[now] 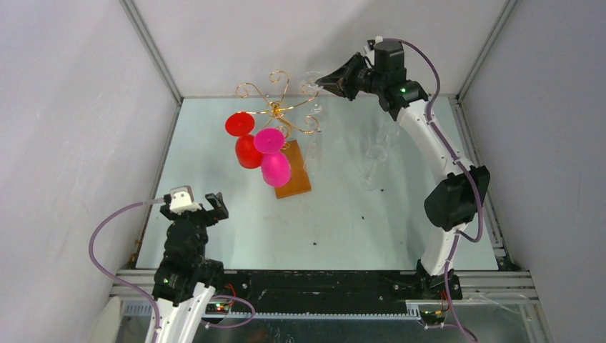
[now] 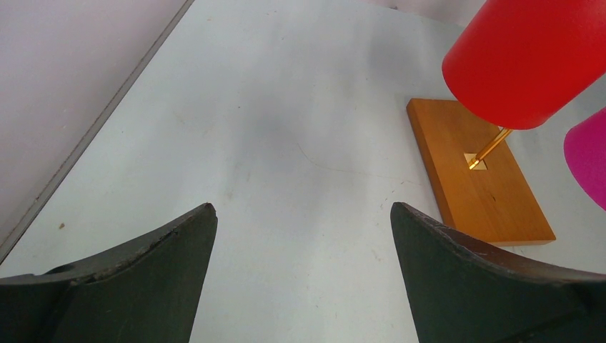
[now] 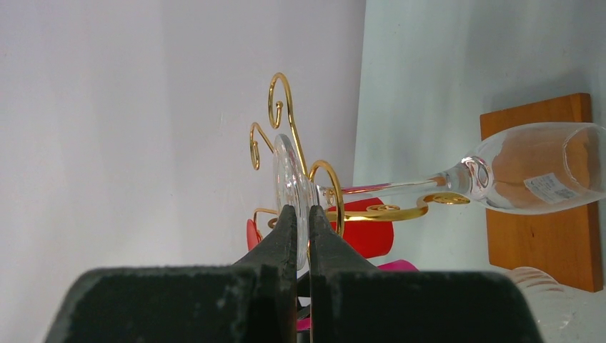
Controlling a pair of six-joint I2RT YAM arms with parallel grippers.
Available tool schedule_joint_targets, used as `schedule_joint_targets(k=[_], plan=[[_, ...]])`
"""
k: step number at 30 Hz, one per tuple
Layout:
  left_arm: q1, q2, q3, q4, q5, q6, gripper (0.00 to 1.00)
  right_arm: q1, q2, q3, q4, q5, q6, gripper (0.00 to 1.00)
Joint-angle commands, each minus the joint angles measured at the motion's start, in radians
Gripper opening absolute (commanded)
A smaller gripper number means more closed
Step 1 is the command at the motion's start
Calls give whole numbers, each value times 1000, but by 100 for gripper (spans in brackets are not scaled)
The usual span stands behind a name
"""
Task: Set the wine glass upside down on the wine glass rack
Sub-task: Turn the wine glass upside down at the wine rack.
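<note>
Clear stemmed wine glass (image 3: 543, 168) pinched at foot by right gripper (image 3: 301, 211), inverted at gold wire rack (image 3: 386, 213); seating in scroll, then release, judged next.

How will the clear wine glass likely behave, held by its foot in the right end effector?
Probably fragile: the clear wine glass is thin, with a slender stem. Likely slippery: the right end effector pinches only the smooth foot's edge. It could pivot, since the bowl sits far from that pinch, near the wine glass rack.

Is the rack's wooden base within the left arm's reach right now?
Probably yes: the left gripper is open, with only bare table between it and the wooden base, though a red glass hangs above.
</note>
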Motion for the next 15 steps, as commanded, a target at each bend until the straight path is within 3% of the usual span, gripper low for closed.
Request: schedule_joint_targets(k=[1, 15], plan=[[-2, -86, -15, 37, 5, 25, 100, -7, 10, 75, 72, -20, 12, 0], [-2, -87, -14, 36, 10, 23, 100, 1, 36, 106, 20, -12, -12, 3]])
